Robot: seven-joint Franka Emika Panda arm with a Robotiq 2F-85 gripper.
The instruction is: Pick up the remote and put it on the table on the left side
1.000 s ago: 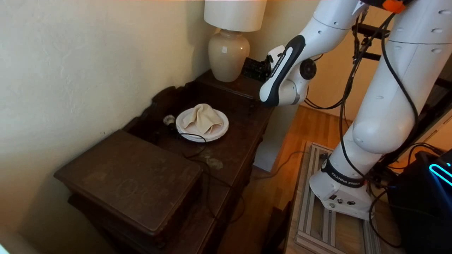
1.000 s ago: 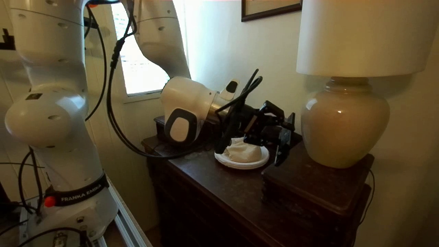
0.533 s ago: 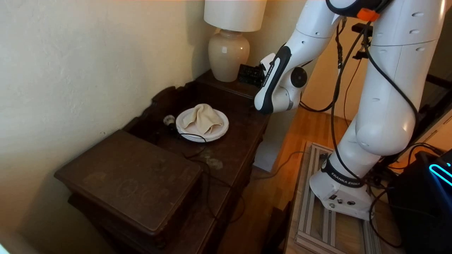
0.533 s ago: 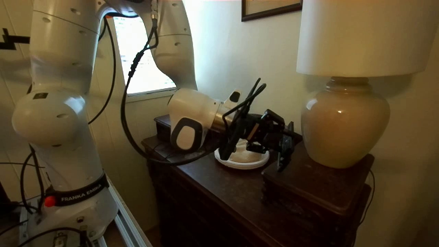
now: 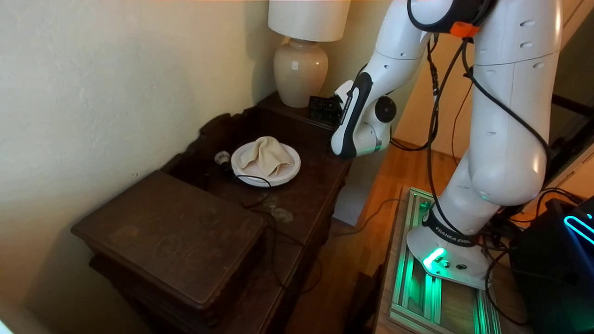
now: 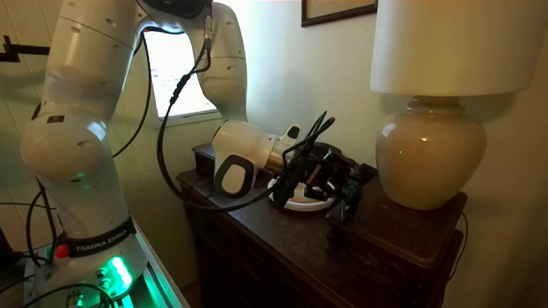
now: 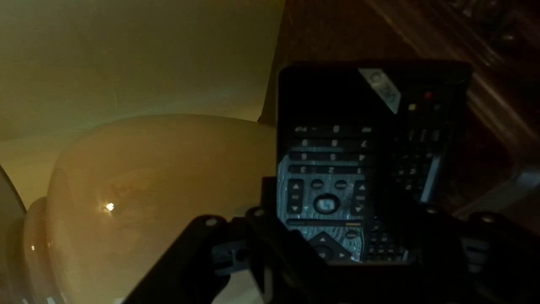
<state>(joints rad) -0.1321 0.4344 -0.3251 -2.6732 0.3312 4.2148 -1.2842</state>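
Dresser top (image 6: 274,231) worn; white plates (image 5: 290,174) mid-surface. Gripper (image 6: 353,190) looks clamped on remote (image 7: 325,185), nr lamp (image 6: 430,156); contact w/ dresser unclear. Risk: 2nd remote (image 7: 426,135) overlaps it in wrist view, so uneven grip cd let either slip; sideways swing cd topple lamp.

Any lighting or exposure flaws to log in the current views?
Wrist view: dark, with the upper part of the front remote nearly lost in black; in an exterior view, the window blown out white; in both exterior views, a green light flaring on the robot base; in all three, small glare spots on the lamp base.
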